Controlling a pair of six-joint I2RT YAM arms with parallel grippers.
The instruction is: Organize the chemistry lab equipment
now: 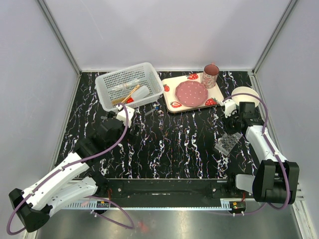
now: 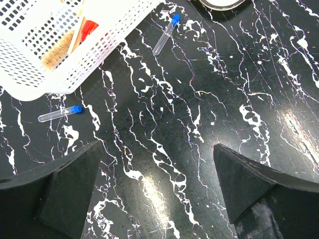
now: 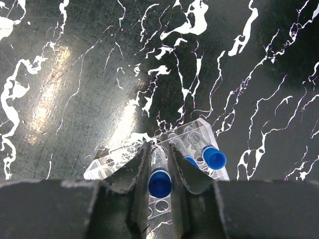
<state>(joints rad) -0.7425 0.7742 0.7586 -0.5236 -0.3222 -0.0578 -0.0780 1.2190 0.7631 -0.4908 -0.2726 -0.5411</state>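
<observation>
My right gripper (image 3: 158, 149) is shut on a blue-capped tube (image 3: 160, 183) that stands in the clear grid rack (image 3: 114, 159). Two more capped tubes (image 3: 214, 157) stand in the rack beside it. From above, the rack (image 1: 228, 143) lies at the right of the table under that gripper (image 1: 233, 131). My left gripper (image 2: 157, 147) hangs open over bare table, holding nothing. Ahead of it lie two loose blue-capped tubes (image 2: 166, 34) (image 2: 60, 113). The white basket (image 2: 99, 55) holds a wooden-handled brush (image 2: 57, 52) and a red-capped bottle (image 2: 89, 27).
The white basket (image 1: 107, 97) stands at the back left. A strawberry-print tray (image 1: 172, 82) with a pink plate (image 1: 191, 93) and a mug (image 1: 210, 75) sits at the back centre. A round white bowl (image 1: 245, 94) is just behind the right wrist.
</observation>
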